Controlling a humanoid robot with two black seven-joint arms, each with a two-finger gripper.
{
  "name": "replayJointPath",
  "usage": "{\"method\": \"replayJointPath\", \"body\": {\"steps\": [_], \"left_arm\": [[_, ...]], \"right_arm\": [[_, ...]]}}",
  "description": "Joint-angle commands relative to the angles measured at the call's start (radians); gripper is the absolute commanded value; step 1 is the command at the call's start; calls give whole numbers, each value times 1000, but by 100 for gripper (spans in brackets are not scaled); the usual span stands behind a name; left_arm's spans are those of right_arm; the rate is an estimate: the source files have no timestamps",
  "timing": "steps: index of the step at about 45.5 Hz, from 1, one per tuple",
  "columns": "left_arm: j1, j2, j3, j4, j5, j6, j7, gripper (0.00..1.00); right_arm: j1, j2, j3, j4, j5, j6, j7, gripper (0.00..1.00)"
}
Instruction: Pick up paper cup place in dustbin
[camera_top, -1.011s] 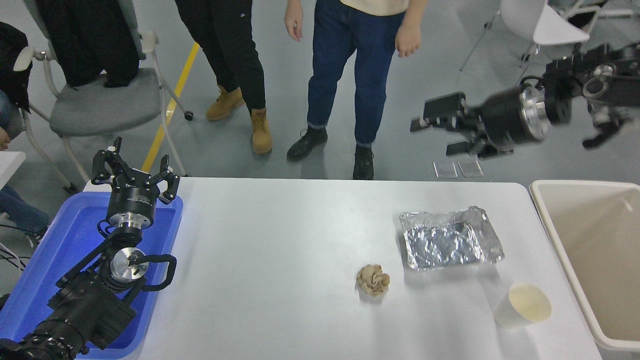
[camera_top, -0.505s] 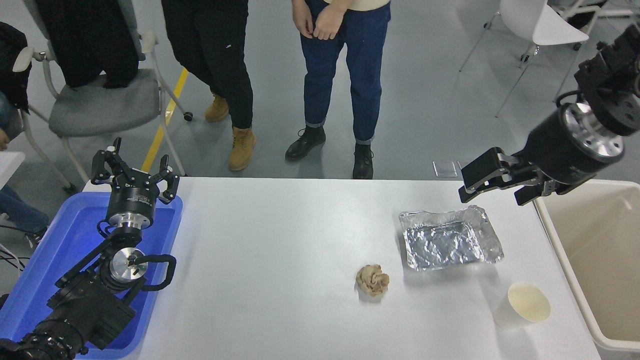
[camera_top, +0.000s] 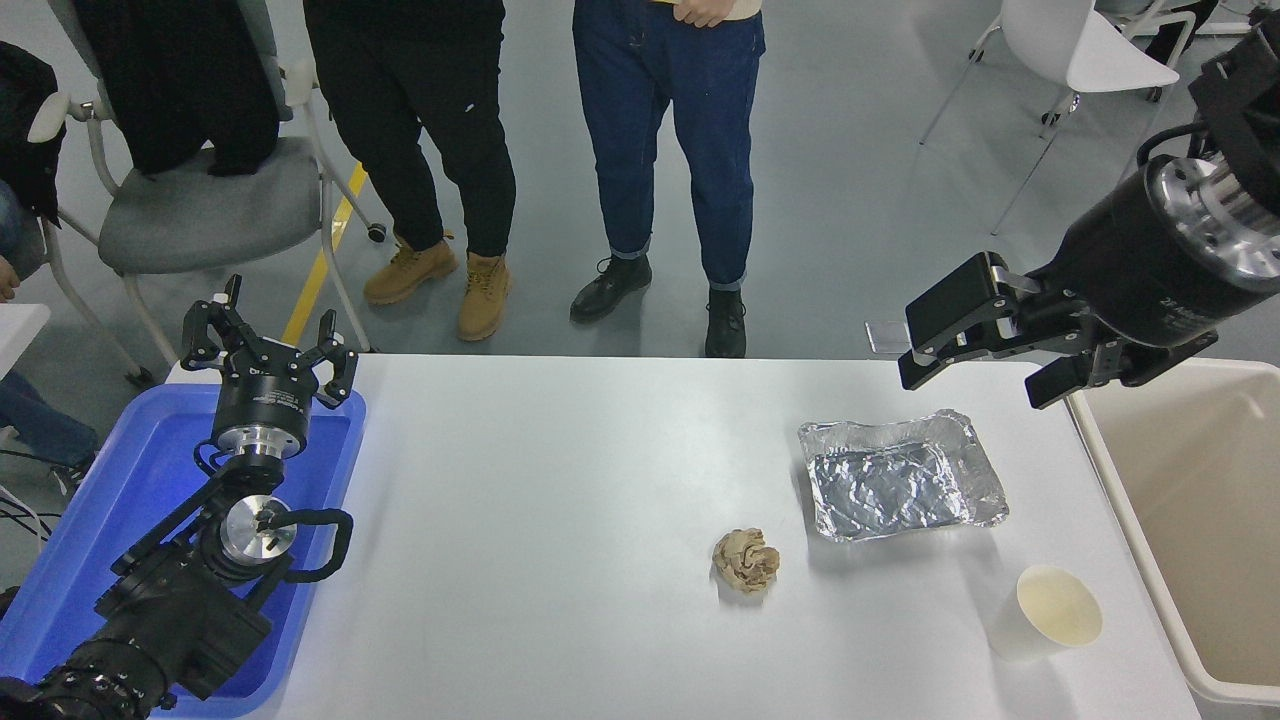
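The paper cup (camera_top: 1050, 612) stands upright near the table's front right, white outside and cream inside. The dustbin (camera_top: 1112, 470), a big cream-beige bin, sits just beyond the table's right edge. My right gripper (camera_top: 975, 375) hangs open in the air above the table's far right corner, behind the foil tray and well away from the cup, nothing between its fingers. My left gripper (camera_top: 268, 345) is parked open over the blue tray at the lower left.
A silver foil tray (camera_top: 900, 478) lies on the table behind the cup. A crumpled tan paper ball (camera_top: 746, 560) sits left of the cup. A blue plastic tray (camera_top: 90, 530) is under the left arm. Two people stand at the far side.
My right arm moved a short way across and rose slightly, the gripper now hanging by the bin's near corner. One of the people stepped a little nearer the table. The cup has not moved.
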Motion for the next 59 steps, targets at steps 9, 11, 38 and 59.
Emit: {"method": "replayJointPath", "body": {"steps": [9,11,38,59], "left_arm": [[0,0,0,-1,-1,0,-1,99],[0,0,0,0,-1,0,-1,99],[0,0,0,0,-1,0,-1,99],[-2,0,0,-1,-1,0,-1,99]], "right_arm": [[-3,6,-6,-11,8,4,-5,100],[-15,-6,-10,-14,-5,4,-6,100],[-269,-346,-95,-48,-572,-92,-5,100],[-780,-509,195,-235,-723,-264,-2,100]]}}
